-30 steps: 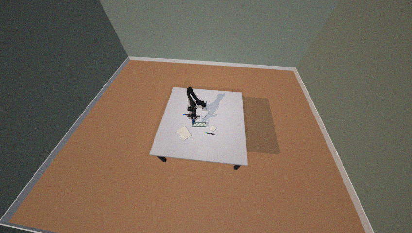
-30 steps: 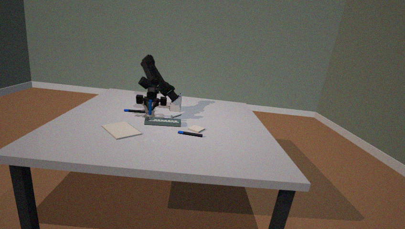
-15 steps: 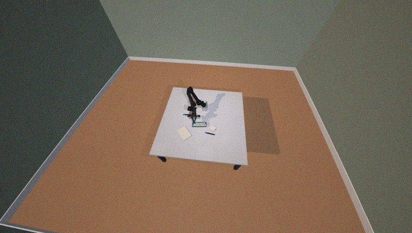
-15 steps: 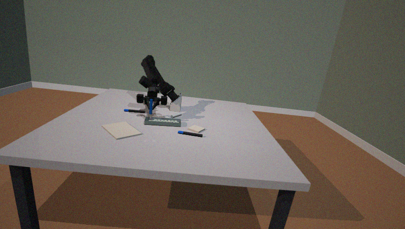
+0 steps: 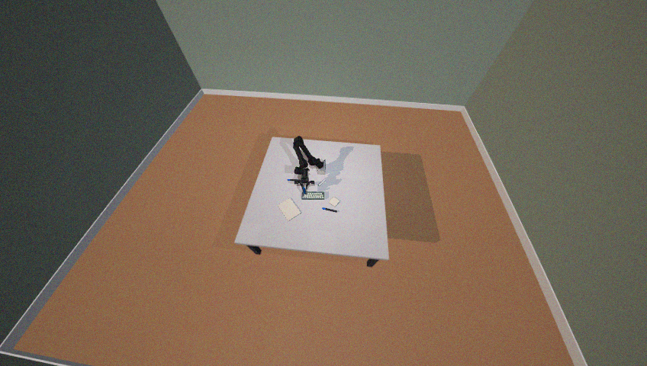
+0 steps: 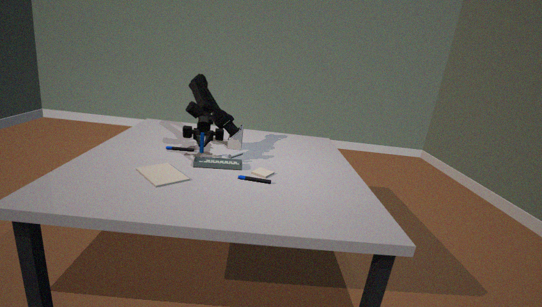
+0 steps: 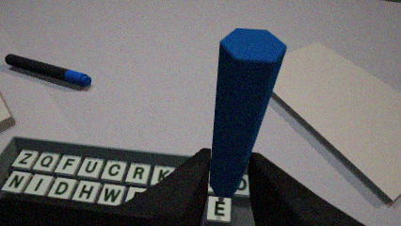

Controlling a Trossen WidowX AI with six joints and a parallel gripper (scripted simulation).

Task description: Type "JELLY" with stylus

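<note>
- Top view: from high up and well back, looking steeply down on the whole table [image 5: 349, 235] [image 6: 213, 205] and arm [image 5: 299, 152] [image 6: 207, 98].
- Exterior view: nearer, slightly above the tabletop, facing the arm across the table.
- Wrist view: closest, looking down past the gripper [image 5: 304, 187] [image 6: 201, 143] [image 7: 231, 176].
- All three share the keyboard [image 5: 313, 198] [image 6: 217, 165] [image 7: 181, 154].

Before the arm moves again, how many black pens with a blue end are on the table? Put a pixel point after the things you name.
2. One pen [image 5: 330, 210] [image 6: 254, 179] [image 7: 48, 70] lies beside the small pale block; the other [image 6: 180, 148] lies beside the gripper [image 6: 201, 143].
</note>
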